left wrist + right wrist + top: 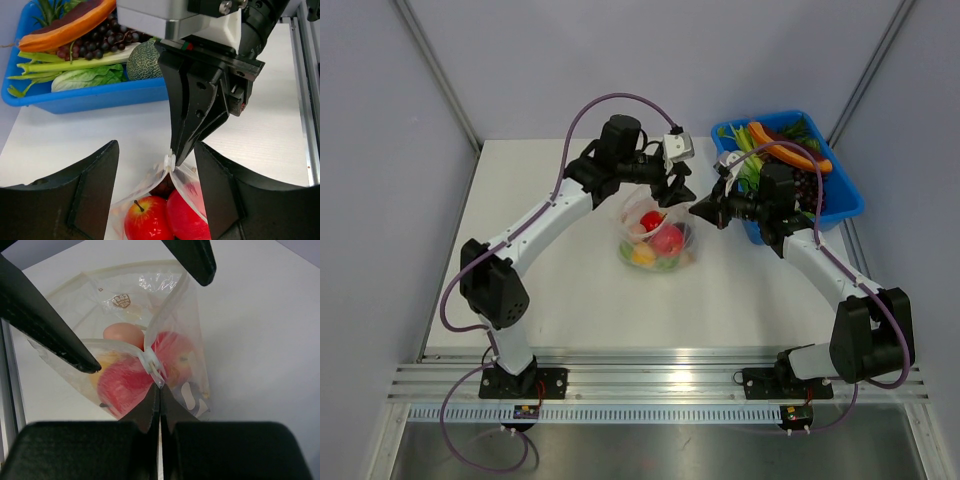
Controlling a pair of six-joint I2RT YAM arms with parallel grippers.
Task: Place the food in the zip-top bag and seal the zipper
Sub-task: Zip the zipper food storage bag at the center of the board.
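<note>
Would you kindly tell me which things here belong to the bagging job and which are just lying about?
In the job: bag, food inside it, zipper, right pincer shut on the zipper, left pincer open at the bag's mouth.
Lying about: blue tray, with grapes, melon and greens in it.

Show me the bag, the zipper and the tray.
bag [107,295], right wrist view, its upper clear panel.
zipper [151,364], right wrist view, the pinched white part.
tray [100,97], left wrist view, its blue front wall.
</note>
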